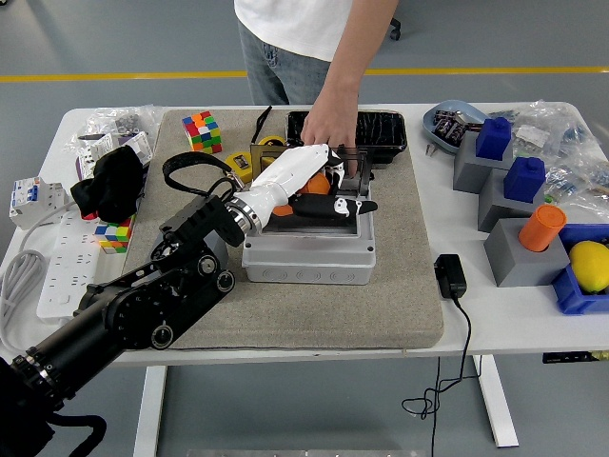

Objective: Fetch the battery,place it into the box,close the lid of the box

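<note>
While the left arm reaches in from the lower left of the frame, its white left hand (303,186) lies over the open top of the grey box (309,246) at the centre of the frame. The black fingers (328,208) are stretched out flat toward the right across the opening. An orange object (318,184) shows under the palm inside the box; I cannot tell if it is the battery, or if the hand is gripping it. The clear lid (348,164) stands up at the far edge of the box, so the box is not closed.

A person stands at the top of the frame. The person's hand (330,129) comes down to the far side of the box and touches the top of the lid, just above the robot hand.

The box sits on a grey mat (400,286) on the white table (504,309). Behind the box there is a black tray (381,129), and a yellow tape measure (241,164) lies just to its left. A colour cube (201,131) is at the upper left of the mat. A black charger (450,275) lies to the right of the mat.
</note>
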`<state>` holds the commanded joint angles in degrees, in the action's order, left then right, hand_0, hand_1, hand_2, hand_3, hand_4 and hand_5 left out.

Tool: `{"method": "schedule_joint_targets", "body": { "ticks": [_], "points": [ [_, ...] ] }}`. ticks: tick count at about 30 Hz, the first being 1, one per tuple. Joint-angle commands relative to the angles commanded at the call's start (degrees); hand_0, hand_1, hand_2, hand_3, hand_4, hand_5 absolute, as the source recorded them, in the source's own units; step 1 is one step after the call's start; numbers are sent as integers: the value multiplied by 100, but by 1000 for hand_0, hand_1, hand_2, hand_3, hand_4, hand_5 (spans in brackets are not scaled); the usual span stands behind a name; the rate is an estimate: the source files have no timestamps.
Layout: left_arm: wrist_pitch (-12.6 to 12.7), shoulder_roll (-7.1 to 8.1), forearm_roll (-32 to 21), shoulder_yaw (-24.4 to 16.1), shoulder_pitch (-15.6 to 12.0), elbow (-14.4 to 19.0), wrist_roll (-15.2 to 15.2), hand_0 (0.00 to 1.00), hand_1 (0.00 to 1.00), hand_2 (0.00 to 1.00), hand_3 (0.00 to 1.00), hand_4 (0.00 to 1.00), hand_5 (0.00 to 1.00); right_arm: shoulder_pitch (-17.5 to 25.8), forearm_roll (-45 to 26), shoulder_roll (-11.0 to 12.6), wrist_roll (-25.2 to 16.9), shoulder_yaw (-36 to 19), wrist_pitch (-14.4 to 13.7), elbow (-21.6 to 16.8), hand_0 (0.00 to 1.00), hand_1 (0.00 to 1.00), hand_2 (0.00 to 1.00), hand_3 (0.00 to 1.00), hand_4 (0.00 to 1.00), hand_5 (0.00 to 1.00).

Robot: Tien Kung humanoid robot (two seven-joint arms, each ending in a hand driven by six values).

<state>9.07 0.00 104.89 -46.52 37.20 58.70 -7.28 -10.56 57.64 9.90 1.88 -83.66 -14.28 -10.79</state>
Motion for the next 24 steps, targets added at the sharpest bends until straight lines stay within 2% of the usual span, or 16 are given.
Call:
{"method": "schedule_joint_targets", "body": {
  "ticks": [1, 6, 7, 12, 13, 18, 19, 24],
  "points": [
    [-1, 0, -6, 3, -1, 6, -9, 70, 2, 35, 22, 998, 731, -1, 9, 1, 2, -8, 1, 2, 806, 771, 750, 795, 998, 998],
    [-141, 0, 43, 2, -10, 2, -39, 70, 2, 35, 22, 998, 731, -11, -8, 3, 2, 7, -2, -2, 806, 771, 750, 795, 998, 998],
    [-159, 0, 43, 2, -12, 0, -43, 102, 11, 63, 43, 998, 747, -12, -14, 2, 0, 13, -3, -4, 805, 770, 749, 795, 998, 998],
    [-251, 0, 31, 8, -23, -2, -61, 102, 11, 63, 43, 998, 747, -8, -20, -2, 1, 26, 3, -4, 805, 770, 749, 795, 998, 998],
    [-263, 0, 24, 11, -23, -1, -65, 133, 73, 106, 93, 998, 764, -7, -18, -1, 2, 24, 4, -3, 804, 770, 750, 796, 998, 998],
    [-351, 0, 16, 6, -27, 0, -85, 133, 73, 106, 93, 998, 764, -9, -21, 3, 9, 37, 1, 0, 804, 770, 750, 796, 998, 998],
    [-359, 0, 6, 4, -29, 0, -93, 174, 192, 204, 197, 998, 779, -9, -30, 3, 8, 48, -1, -2, 805, 770, 750, 795, 998, 998],
    [-431, 0, -25, -3, -43, -12, -134, 174, 192, 204, 197, 998, 779, -6, -41, 1, 10, 66, -8, -3, 805, 770, 750, 795, 998, 998]
  ]
}}
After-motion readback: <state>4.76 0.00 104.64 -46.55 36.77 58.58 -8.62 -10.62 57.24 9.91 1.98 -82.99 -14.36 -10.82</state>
